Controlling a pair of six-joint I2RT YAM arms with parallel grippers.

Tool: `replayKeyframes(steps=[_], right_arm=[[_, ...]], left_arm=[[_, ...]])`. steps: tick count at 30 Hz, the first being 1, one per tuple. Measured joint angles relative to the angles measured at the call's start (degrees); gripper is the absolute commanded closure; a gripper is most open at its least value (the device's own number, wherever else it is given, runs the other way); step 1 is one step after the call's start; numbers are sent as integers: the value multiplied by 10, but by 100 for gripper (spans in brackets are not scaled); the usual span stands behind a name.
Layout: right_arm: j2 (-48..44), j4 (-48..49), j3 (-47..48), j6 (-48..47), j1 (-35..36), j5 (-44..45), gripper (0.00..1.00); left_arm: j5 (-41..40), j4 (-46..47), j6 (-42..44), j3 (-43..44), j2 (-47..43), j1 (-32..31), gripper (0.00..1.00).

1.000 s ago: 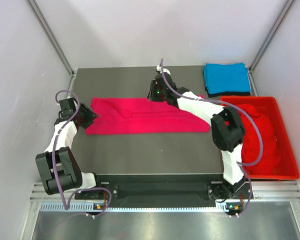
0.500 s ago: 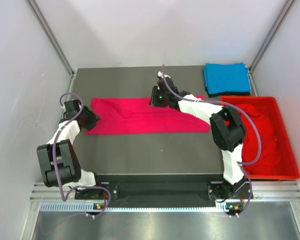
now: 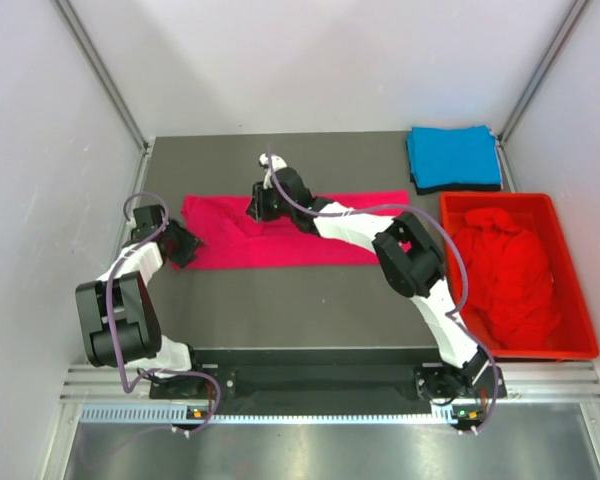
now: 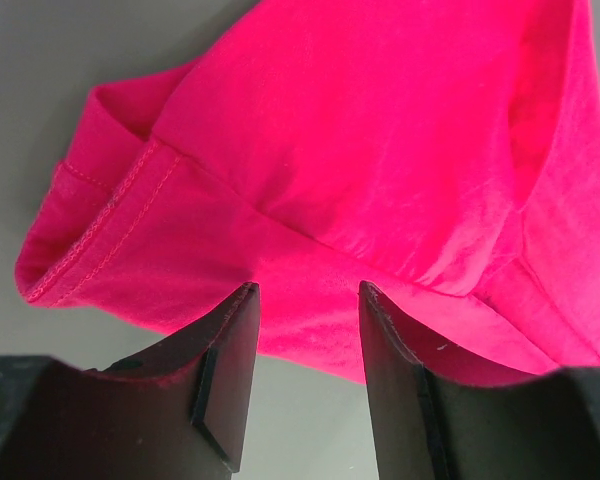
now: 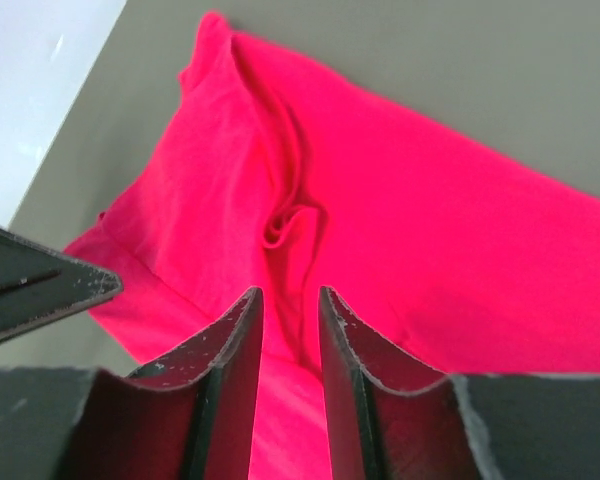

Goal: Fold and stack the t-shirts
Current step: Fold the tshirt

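Note:
A pink-magenta t-shirt (image 3: 280,245) lies folded into a long strip across the middle of the table. My left gripper (image 3: 185,243) is low at its left end. In the left wrist view its jaws (image 4: 308,292) stand open with the shirt's (image 4: 380,150) hem edge just at the tips and nothing gripped. My right gripper (image 3: 258,207) hovers over the strip's back-left part. Its jaws (image 5: 288,293) are narrowly open above a crease in the shirt (image 5: 430,220). A folded sky-blue t-shirt (image 3: 455,157) lies at the back right. Red t-shirts (image 3: 505,275) are heaped in the crate.
The red plastic crate (image 3: 580,335) stands along the table's right edge. The right arm (image 3: 405,255) reaches diagonally across the pink strip. Grey walls and metal frame posts close in the table's left, back and right sides.
The right arm has swept left along the pink shirt, from its middle to its back-left part. The left gripper has shifted slightly toward the shirt's front-left corner.

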Motion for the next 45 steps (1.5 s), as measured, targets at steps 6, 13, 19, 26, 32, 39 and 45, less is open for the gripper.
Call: replayKeyframes(steps=[6,13,19,26,32,39,45], right_arm=[[35,26,26,-22,14,-10,65],[76,40,85,-22,19,-13,62],[119,47,129,-10,21,-14,63],[147,40,155,-8,26,-13,64],[162,31,183,-5,27,-12,66],[171,12,199,0,27,-12,71],[171,1,200,0,27,-3,69]], left_arm=[[-1,1,-5,0,3,0,51],[-2,2,-6,-2,3,0,51],[-6,1,-6,-2,3,0,51],[-14,1,-6,-2,4,0,51],[-18,1,-6,-2,11,0,51],[-19,1,-6,-2,11,0,51],[-25,1,-6,-2,14,0,51]])
